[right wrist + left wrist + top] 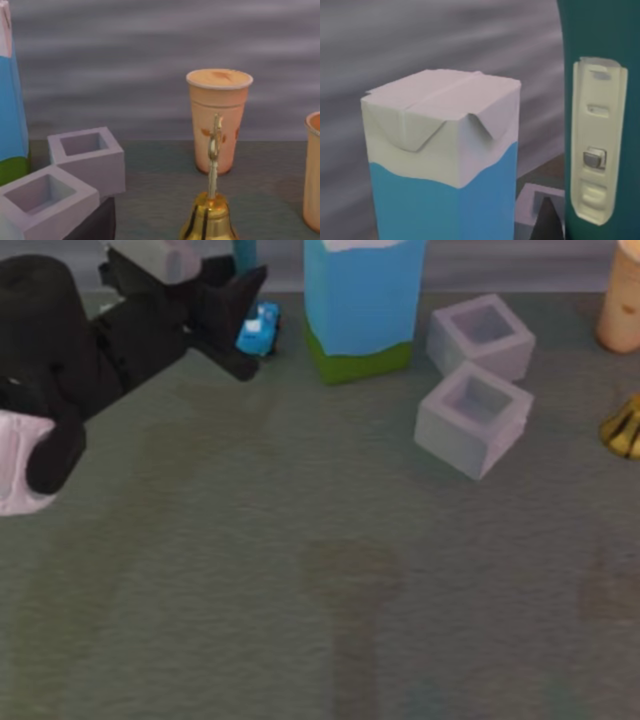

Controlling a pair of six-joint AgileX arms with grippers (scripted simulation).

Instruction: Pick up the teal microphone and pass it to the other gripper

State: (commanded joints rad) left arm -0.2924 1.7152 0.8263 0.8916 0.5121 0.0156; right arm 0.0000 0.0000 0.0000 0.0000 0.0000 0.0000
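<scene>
Microphone (600, 100): its teal handle with the white switch patch fills the left wrist view close up, and from above a teal sliver (245, 254) shows at the left gripper's fingertips, held up in them. That gripper hangs over the far-left corner beside a blue toy car (259, 330); its fingers are pinching the handle. To grasp well, I judge it should stay closed squarely across the handle (not the car), clear of the carton. No writing is readable anywhere. The right arm is out of sight.
</scene>
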